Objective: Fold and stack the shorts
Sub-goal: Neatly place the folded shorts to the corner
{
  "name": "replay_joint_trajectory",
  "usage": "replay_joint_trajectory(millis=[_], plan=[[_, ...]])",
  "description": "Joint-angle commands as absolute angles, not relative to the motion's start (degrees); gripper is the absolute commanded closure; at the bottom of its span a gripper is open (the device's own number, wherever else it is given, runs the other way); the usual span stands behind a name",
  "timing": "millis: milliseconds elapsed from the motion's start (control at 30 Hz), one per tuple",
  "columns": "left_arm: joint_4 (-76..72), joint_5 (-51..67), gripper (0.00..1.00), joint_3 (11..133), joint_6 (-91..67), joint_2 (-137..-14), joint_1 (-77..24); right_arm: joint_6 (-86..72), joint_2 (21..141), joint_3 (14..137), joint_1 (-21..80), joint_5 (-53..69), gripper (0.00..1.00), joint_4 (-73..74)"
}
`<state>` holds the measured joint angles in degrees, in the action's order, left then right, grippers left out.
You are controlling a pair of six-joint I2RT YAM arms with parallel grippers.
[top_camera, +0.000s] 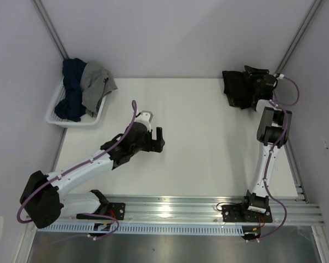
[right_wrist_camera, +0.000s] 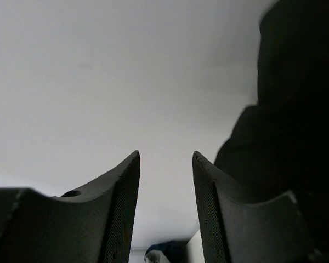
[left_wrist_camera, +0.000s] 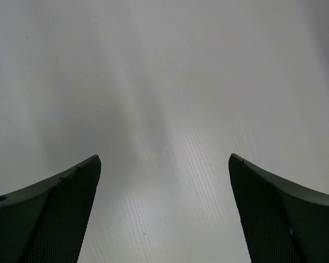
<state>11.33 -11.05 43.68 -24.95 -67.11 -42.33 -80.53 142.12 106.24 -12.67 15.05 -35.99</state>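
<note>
Black shorts lie just beside the right gripper, its fingers slightly apart and empty, so it should probably take one hem squarely, while the left gripper, well apart from them, gapes wide.

The white plastic basket stands at the far left corner of the pale flat counter; the black soft cloth shorts lie at its far right.

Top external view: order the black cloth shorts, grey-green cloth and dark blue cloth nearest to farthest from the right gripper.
1. Black shorts, far right, beside the right gripper.
2. Grey-green cloth, right side of the white plastic basket.
3. Dark blue cloth, basket's left side.
</note>
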Motion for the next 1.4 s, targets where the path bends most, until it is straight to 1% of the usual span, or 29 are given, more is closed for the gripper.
replay_joint_trajectory(millis=[0, 167, 233, 300, 433, 533, 567, 633, 667, 767, 800, 867, 900, 933, 1167, 1200, 1233, 1333, 1367], plan=[[10.81, -12.22, 0.01, 43.42, -24.26, -66.97, -42.71, -82.97, 146.68, 108.8, -10.11, 17.14, 0.55, -38.24], [10.11, -12.3, 0.01, 43.77, -24.08, -68.29, -42.71, -84.73, 148.45, 104.25, -8.88, 14.68, 0.53, -39.37], [9.76, -11.95, 0.01, 43.68, -24.08, -68.73, -42.71, -83.5, 148.53, 102.66, -8.7, 13.37, 0.5, -38.15], [9.58, -11.87, 0.01, 43.77, -23.99, -69.34, -42.71, -82.36, 149.58, 103.09, -8.61, 12.57, 0.49, -37.62], [9.49, -11.87, 0.01, 43.86, -23.91, -69.35, -42.71, -83.32, 152.05, 108.79, -8.96, 14.23, 0.47, -37.27], [9.67, -11.95, 0.01, 43.77, -23.99, -68.91, -42.71, -82.27, 150.3, 110.74, -9.05, 14.59, 0.4, -35.78], [9.84, -12.13, 0.01, 44.12, -23.99, -68.73, -42.71, -81.66, 149.68, 112.4, -9.14, 14.85, 0.34, -34.99], [10.19, -12.13, 0.01, 43.68, -23.91, -68.03, -42.71, -79.9, 146.61, 112.94, -9.67, 15.73, 0.3, -34.37], [10.37, -12.22, 0.01, 43.51, -23.91, -67.68, -42.71, -79.2, 145.3, 112.68, -9.84, 16.08, 0.25, -34.19], [10.46, -12.39, 0.01, 43.16, -23.82, -66.1, -42.71, -73.76, 139.5, 111.98, -10.81, 18.19, 0.18, -30.42], [10.63, -12.39, 0.01, 43.15, -23.73, -65.22, -42.63, -72.26, 137.83, 111.1, -10.98, 19.24, 0.16, -29.02], [10.9, -12.48, 0.01, 43.15, -23.56, -64.51, -42.63, -68.13, 132.31, 108.65, -11.68, 19.86, 0.08, -27.87], [11.07, -12.48, 0.01, 43.15, -23.47, -64.08, -42.63, -67.07, 130.36, 105.24, -12.04, 20.39, 0.06, -28.04], [11.25, -12.57, 0.01, 43.15, -23.29, -63.29, -42.63, -65.58, 128.51, 103.38, -12.48, 21.0, 0.01, -27.78], [11.69, -12.31, 0.01, 41.14, -23.55, -58.37, -42.63, -61.09, 107.95, 84.14, -18.01, 26.54, 0.01, -25.05], [11.43, -12.3, 0.01, 40.26, -23.64, -57.84, -42.63, -60.13, 105.58, 79.33, -18.37, 27.67, 0.01, -24.87], [10.99, -12.39, 0.01, 39.38, -23.9, -56.61, -42.63, -57.25, 100.77, 77.19, -18.72, 27.95, 0.01, -22.52], [10.63, -13.18, 0.01, 37.09, -24.17, -53.54, -42.63, -49.26, 93.54, 70.51, -18.72, 27.16, 0.01, -15.5], [10.11, -13.62, 0.01, 36.57, -24.17, -52.48, -42.54, -47.39, 88.64, 68.75, -18.72, 27.07, 0.01, -14.34]])
